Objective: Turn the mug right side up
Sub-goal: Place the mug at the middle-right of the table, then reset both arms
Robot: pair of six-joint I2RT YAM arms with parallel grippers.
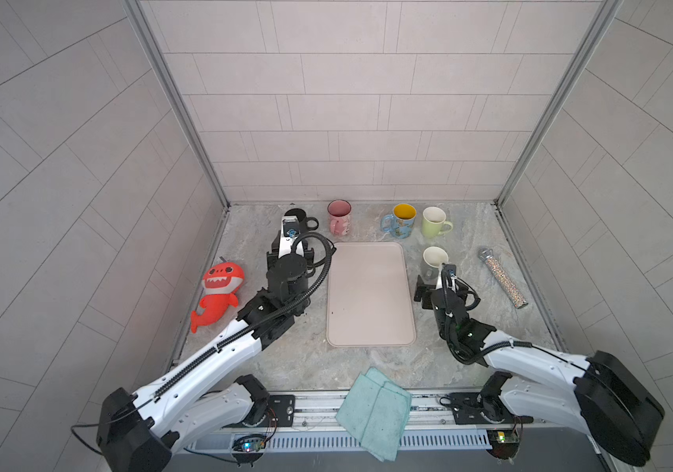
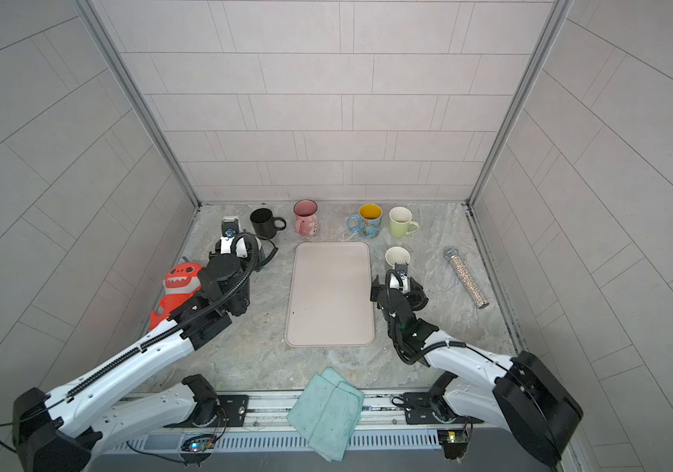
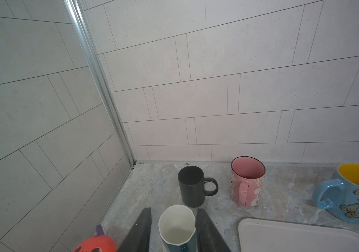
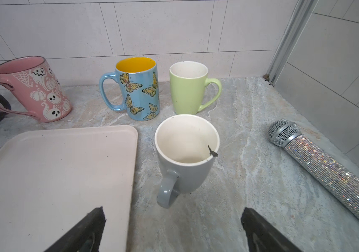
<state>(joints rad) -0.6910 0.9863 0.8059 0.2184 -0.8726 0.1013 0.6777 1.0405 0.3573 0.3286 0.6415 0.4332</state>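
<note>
Desk (image 1: 310,359) w/ tray (image 1: 369,294) mid. By tray's edge the right gripper (image 4: 173,210), jaws wide apart, sits just in front of grey mug (image 4: 185,157), which stands mouth-up on its own, so prob. done. Opposite, the left gripper (image 3: 173,210) loosely straddles white-teal mug (image 3: 177,229), also upright. There's a gap on one side, so it doesn't look clamped.

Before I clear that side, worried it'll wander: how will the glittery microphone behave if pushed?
The microphone lies on its side and is round, so it will likely roll. Its mesh head looks wider than the handle, so it may curve. The rhinestone skin probably grips rather than slips.
</note>
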